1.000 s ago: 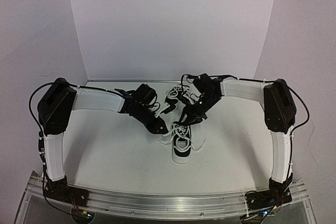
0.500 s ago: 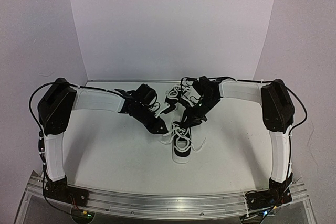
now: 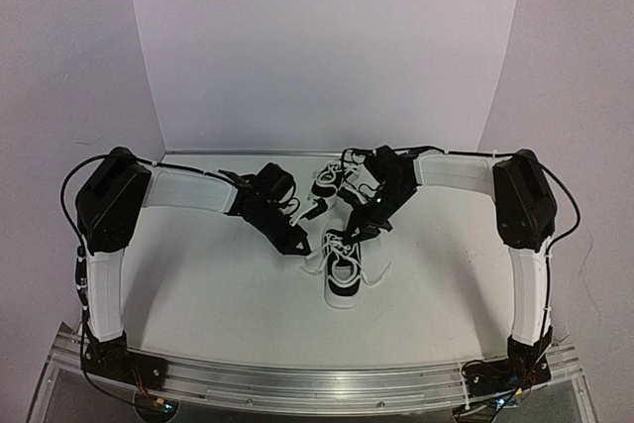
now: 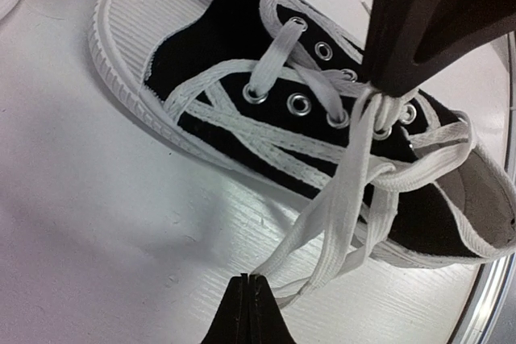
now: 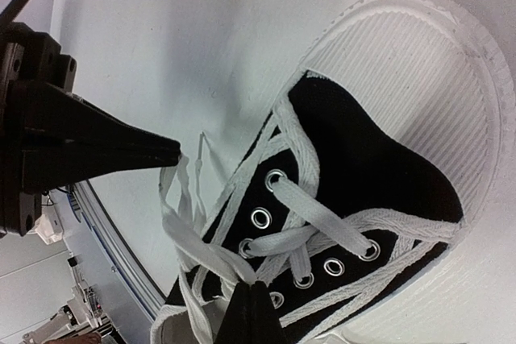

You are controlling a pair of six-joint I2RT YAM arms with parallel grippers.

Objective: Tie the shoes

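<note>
Left gripper (image 4: 248, 283) at the bottom centre of its own wrist view, tips pressed together on strands of the laces (image 4: 339, 191), just off the side of the near shoe (image 4: 201, 54). Right gripper (image 5: 252, 294) at the bottom edge of its view, likewise closed to a point, pinching lace strands beside the uppermost eyelets. Strands stretched between the two pinch points. Number of strands in each grip hard to make out. Heel of the near shoe cut off at the right edge of the left wrist view. In the top view, near shoe at centre frame on the table (image 3: 218, 294), long axis roughly vertical, toe toward the top edge, heel opening toward the bottom edge. Far shoe (image 3: 326, 183) just above, small and partly covered by the right arm, heading unclear.
</note>
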